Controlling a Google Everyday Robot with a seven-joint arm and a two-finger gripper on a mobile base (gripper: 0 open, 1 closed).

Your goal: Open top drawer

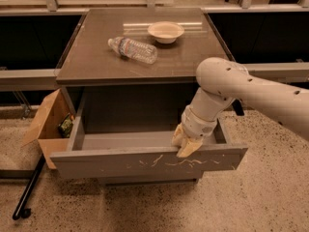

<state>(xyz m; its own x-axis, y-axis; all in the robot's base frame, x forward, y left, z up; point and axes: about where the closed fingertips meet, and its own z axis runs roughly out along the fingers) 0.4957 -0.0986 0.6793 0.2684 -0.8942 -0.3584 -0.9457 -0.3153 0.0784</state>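
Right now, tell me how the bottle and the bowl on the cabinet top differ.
The bottle lies on its side; the bowl stands upright. The bottle is clear plastic; the bowl is opaque cream. The bottle is long, the bowl round and farther back. Both rest on the brown top, not touching. The gripper is lower down, at the front edge of the open drawer.
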